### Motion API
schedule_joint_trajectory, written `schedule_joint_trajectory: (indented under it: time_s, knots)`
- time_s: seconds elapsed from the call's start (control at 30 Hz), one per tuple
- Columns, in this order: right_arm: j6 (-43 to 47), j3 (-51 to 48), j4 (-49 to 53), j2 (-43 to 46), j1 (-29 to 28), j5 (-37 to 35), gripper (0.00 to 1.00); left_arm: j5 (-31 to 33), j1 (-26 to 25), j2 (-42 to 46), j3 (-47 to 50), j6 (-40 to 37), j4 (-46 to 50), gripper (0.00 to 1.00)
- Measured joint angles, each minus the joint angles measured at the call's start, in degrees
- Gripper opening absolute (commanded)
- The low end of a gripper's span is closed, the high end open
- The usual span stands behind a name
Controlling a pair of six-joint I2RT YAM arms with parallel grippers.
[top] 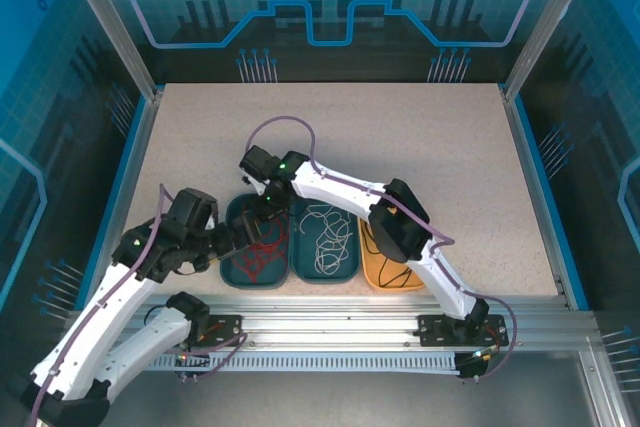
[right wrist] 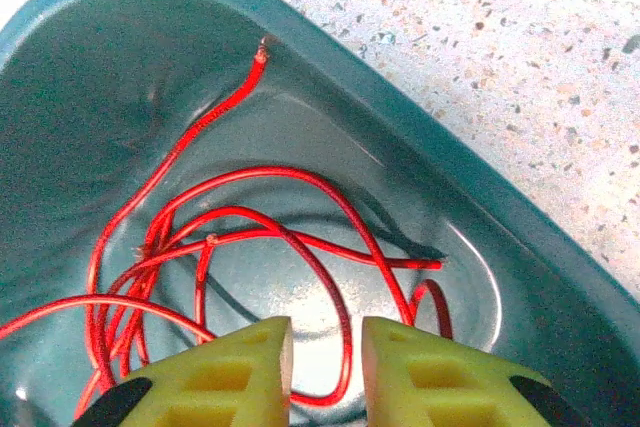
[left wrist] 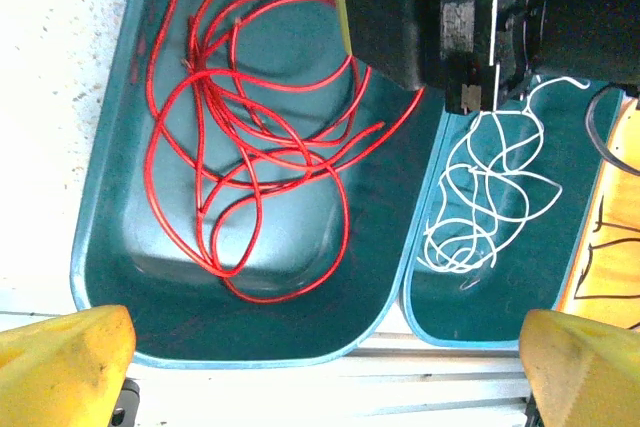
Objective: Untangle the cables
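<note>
A bundle of red cables (top: 262,252) (left wrist: 250,147) (right wrist: 250,237) lies loose in the left teal tray (top: 250,285) (left wrist: 100,197). White cables (top: 328,237) (left wrist: 490,197) rest in the middle teal tray (top: 325,277), and black cables (left wrist: 600,237) in the orange tray (top: 375,269). My left gripper (top: 238,237) (left wrist: 325,362) hovers over the red tray's near edge, open wide and holding nothing. Low over that tray's far corner, my right gripper (top: 262,209) (right wrist: 327,347) is open by a narrow gap; a red strand runs between the fingers, unclamped.
The three trays stand side by side at the table's near edge, just beyond the aluminium rail (top: 330,332). My right arm (top: 400,227) reaches across the orange and middle trays. Speckled tabletop (top: 400,137) stretches behind the trays, bounded by blue walls.
</note>
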State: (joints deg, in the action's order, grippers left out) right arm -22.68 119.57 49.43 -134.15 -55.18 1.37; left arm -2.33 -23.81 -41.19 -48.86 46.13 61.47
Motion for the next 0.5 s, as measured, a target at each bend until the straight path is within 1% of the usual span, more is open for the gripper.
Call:
schedule_joint_trajectory:
  time_s: [0.03,0.17,0.33,0.5]
  knots:
    - [0.17,0.00,0.20,0.44,0.00,-0.13,0.36,0.33,0.00,0.13,-0.22,0.00,0.07,0.99]
    - [0.68,-0.26,0.37,3.74,0.00,-1.20,0.42,1.77,0.00,0.20,-1.29,-0.13,0.46,0.99]
    - [1.16,-3.48,-0.66,11.85,0.00,-2.97,0.49,4.13,0.00,0.35,-3.80,-0.20,1.25,0.99]
    - [1.62,-7.78,-2.14,19.54,0.13,-5.53,0.58,7.04,0.00,0.76,-5.55,-1.29,1.25,0.99]
